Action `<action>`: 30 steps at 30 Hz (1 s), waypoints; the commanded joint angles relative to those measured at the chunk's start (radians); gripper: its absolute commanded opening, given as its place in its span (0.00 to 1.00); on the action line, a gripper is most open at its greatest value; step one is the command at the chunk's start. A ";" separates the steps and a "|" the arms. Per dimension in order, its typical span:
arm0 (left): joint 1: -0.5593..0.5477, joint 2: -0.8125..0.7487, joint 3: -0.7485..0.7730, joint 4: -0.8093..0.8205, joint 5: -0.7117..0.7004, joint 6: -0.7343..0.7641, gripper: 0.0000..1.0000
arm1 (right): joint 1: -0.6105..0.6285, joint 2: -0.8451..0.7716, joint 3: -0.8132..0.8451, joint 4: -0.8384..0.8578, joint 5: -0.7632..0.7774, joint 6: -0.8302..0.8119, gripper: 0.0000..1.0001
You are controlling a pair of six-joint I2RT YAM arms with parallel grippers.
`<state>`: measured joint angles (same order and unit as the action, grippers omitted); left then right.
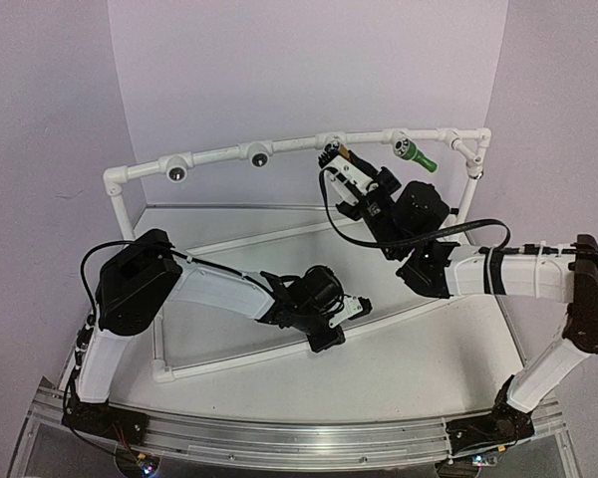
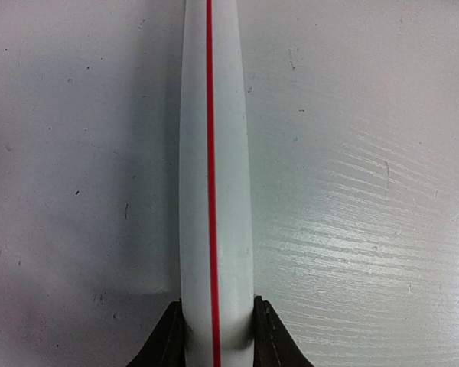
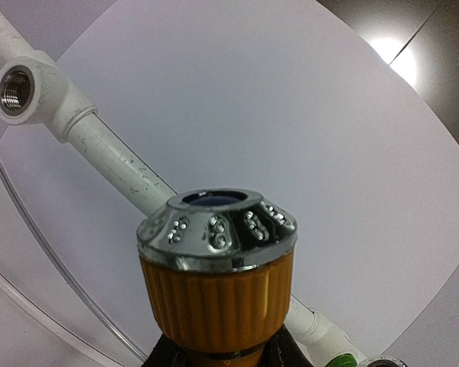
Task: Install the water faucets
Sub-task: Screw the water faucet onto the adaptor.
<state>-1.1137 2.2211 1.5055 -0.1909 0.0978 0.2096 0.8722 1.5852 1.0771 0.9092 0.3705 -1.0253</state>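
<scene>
At the top pipe (image 1: 219, 152), right gripper (image 1: 344, 165) clamps the yellow faucet (image 3: 216, 298), chrome end outward; left gripper (image 2: 216, 336) clamps lower pipe (image 2: 214, 153).

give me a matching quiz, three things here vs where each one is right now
1 green faucet
2 yellow faucet
3 left pincer

a shut on the red-striped pipe
b held in the right pincer
c sticking out of the top rail

Pairs: 1-c, 2-b, 3-a
</scene>
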 commanded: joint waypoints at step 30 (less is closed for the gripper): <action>-0.060 0.084 0.001 -0.166 0.103 0.104 0.00 | -0.009 0.056 0.087 0.017 0.268 0.344 0.00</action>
<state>-1.1137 2.2288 1.5231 -0.2051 0.0937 0.2131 0.9028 1.6177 1.1149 0.9268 0.5005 -0.7559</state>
